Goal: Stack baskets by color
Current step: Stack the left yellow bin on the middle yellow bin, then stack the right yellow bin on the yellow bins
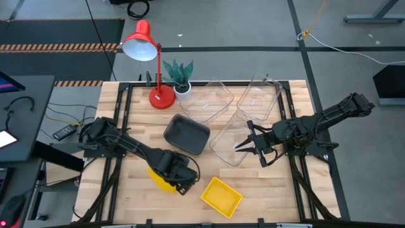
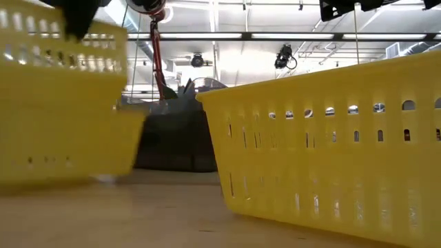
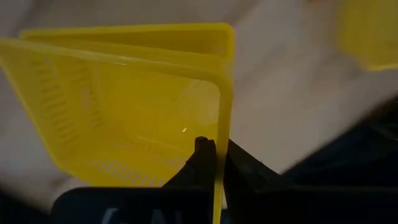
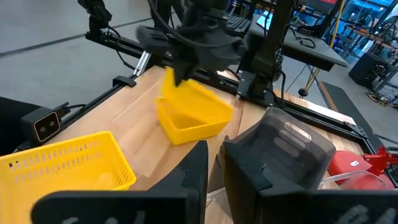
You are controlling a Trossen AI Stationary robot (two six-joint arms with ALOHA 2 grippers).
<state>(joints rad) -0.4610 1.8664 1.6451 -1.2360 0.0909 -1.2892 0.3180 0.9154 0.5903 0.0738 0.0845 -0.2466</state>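
Note:
My left gripper (image 1: pixel 180 182) stands at the near left, pointing down, shut on a yellow basket (image 1: pixel 161 178). That basket sits tilted in a second yellow basket (image 4: pixel 186 130) on the table. A third yellow basket (image 1: pixel 221 195) rests on its bottom near the front edge. A dark grey basket (image 1: pixel 186 135) stands mid-table. My right gripper (image 1: pixel 240 145) is high above a clear basket (image 1: pixel 228 144), its fingers nearly together. Two more clear baskets (image 1: pixel 209 101) (image 1: pixel 259 98) stand at the far edge. My left gripper pinches the upper yellow basket's side wall (image 3: pixel 222 124) at the rim, one finger (image 3: pixel 200 158) inside and one outside. The fingers come from above, pointing down. The basket hangs tilted, its lower part inside the second yellow basket. My right gripper is empty above the clear basket, coming nearly level from the table's right. Nothing is between the fingers. The basket rests on the table.
A red desk lamp (image 1: pixel 149 60) and a small potted plant (image 1: pixel 179 76) stand at the far left of the table. Black rails (image 1: pixel 120 126) run along both table sides. Bare wood lies between the grey basket and the front edge.

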